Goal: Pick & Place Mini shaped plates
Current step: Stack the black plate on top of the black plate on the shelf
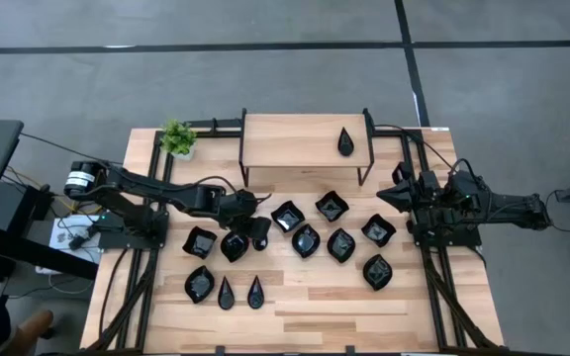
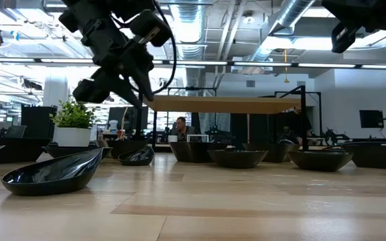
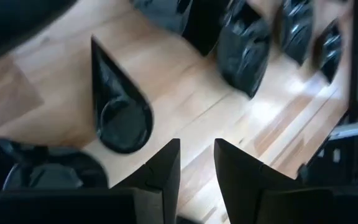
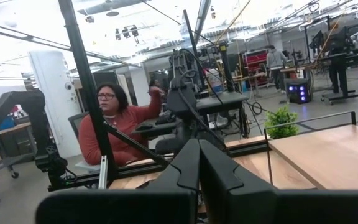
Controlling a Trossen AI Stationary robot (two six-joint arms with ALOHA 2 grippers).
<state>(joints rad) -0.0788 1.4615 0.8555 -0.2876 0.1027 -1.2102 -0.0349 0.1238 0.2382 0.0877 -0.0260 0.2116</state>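
Several glossy black mini shaped plates (image 1: pixel 306 240) lie across the middle of the wooden table, each resting flat on its underside. One teardrop plate (image 1: pixel 346 141) sits on the raised shelf. My left gripper (image 1: pixel 256 220) hangs above the centre-left plates, slanting down. It is open, with bare wood showing between its fingers (image 3: pixel 196 149), and a teardrop plate (image 3: pixel 120 99) lies just ahead of them. In the low view it (image 2: pixel 136 90) is well clear of the tabletop. My right gripper (image 1: pixel 389 195) waits shut (image 4: pixel 197 149) at the table's right side.
A raised wooden shelf (image 1: pixel 305 148) on black legs stands at the far centre, with a small potted plant (image 1: pixel 177 138) to its left. Black frame rails (image 1: pixel 426 287) run along both sides. A person (image 4: pixel 114 127) sits beyond the table. The near strip of tabletop (image 1: pixel 364 316) is bare wood.
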